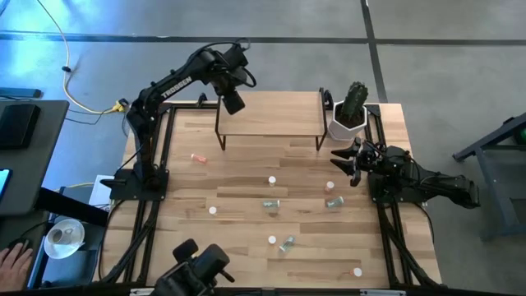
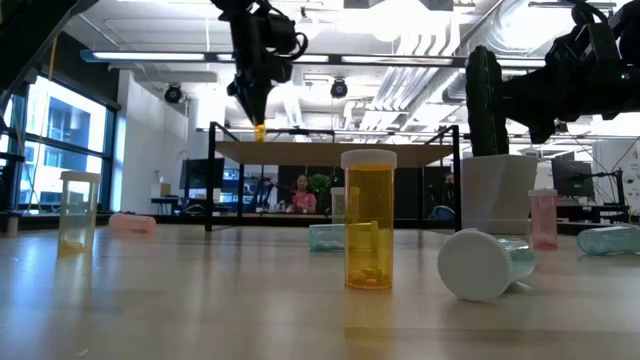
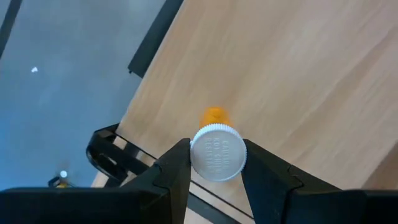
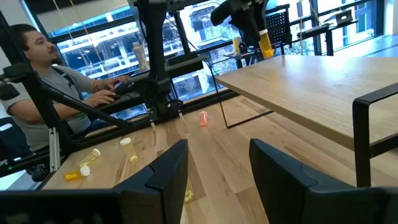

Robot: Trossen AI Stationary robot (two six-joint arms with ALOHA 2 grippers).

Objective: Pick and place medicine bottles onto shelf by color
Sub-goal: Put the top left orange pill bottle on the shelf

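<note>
High view, read from left to right: the left gripper [image 1: 233, 102] hangs over the left end of the shelf [image 1: 271, 115], its fingers pinching an orange bottle [image 3: 216, 116] by the white cap, body pointing down at the board. Holding it by the cap keeps the bottle upright, so it can likely be stood on the wood rather than dropped. Across the tabletop [image 1: 238, 247] the other medicine bottles lie scattered: a pink one [image 1: 198, 158] near the shelf's left legs, several white-capped ones mid-table, some tipped over. At the right edge, just in front of the cactus pot [image 1: 345, 123], the right gripper [image 1: 352, 160] waits with its fingers spread and nothing between them, well clear of the shelf.
</note>
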